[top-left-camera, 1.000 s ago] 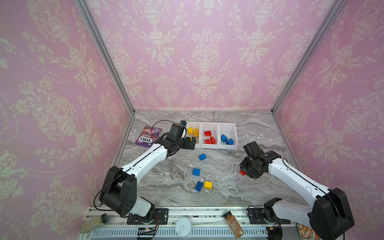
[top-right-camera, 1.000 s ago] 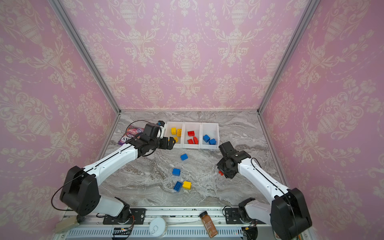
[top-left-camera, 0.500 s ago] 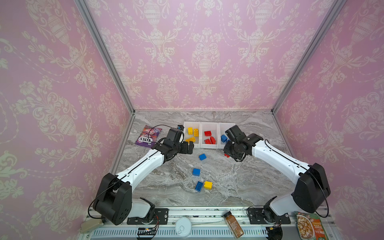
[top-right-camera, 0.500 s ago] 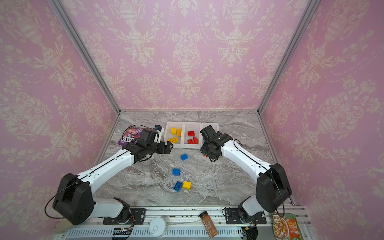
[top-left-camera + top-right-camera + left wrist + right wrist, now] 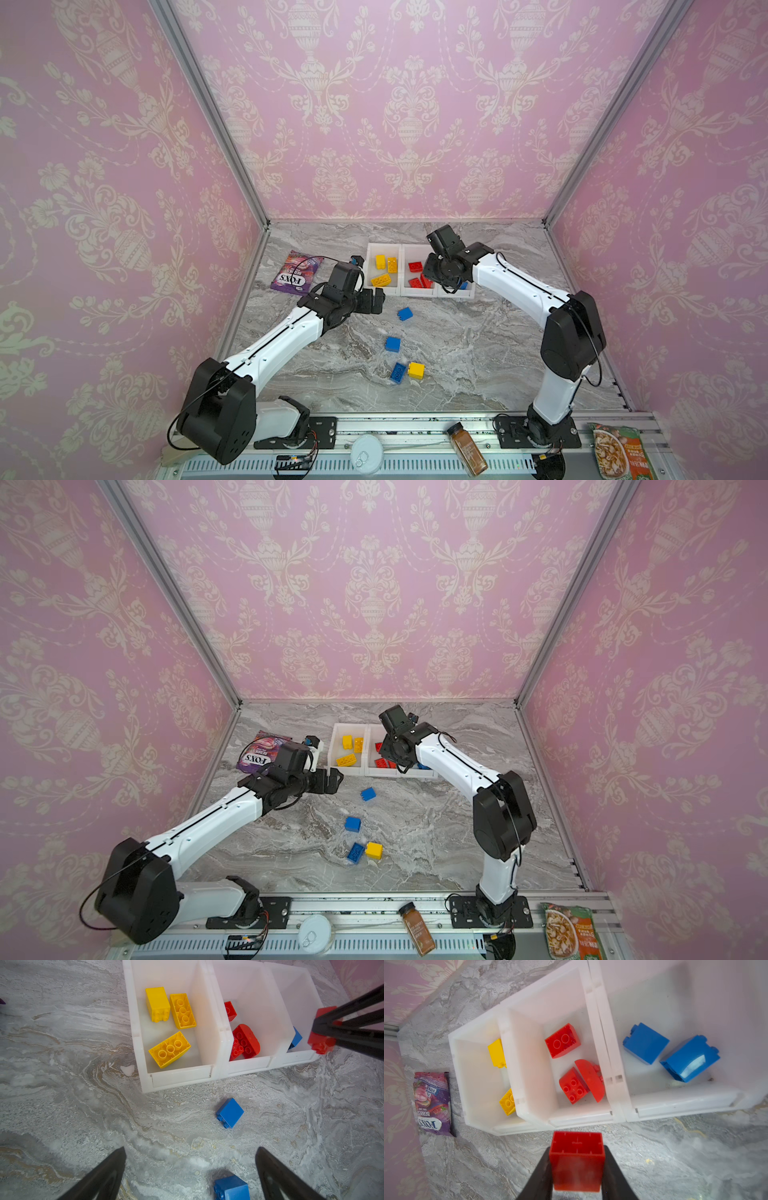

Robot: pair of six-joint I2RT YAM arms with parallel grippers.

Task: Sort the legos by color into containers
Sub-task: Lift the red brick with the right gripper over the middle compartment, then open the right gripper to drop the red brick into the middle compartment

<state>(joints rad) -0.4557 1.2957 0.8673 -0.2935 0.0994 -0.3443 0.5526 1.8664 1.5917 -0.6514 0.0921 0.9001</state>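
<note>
Purple FOX'S BERRIES pkt (image 5: 432, 1103) (nr containers (image 5: 675, 1105))

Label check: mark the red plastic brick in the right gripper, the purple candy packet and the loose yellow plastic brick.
Red plastic brick (image 5: 577, 1167): right wrist view, side face.
Purple candy packet (image 5: 293, 277): in a top view, front.
Yellow plastic brick (image 5: 416, 369): in a top view, top face.

My two arms: white shells over black joints.
I see the left arm (image 5: 286, 336) and right arm (image 5: 515, 286) sharing white link covers dotted with small screws (image 5: 187, 836), bulky black joint housings (image 5: 573, 345) and thin black cables (image 5: 600, 357); the left tool (image 5: 190, 1149) and right tool (image 5: 577, 1159) end in tapered black fingers (image 5: 99, 1178).
</note>
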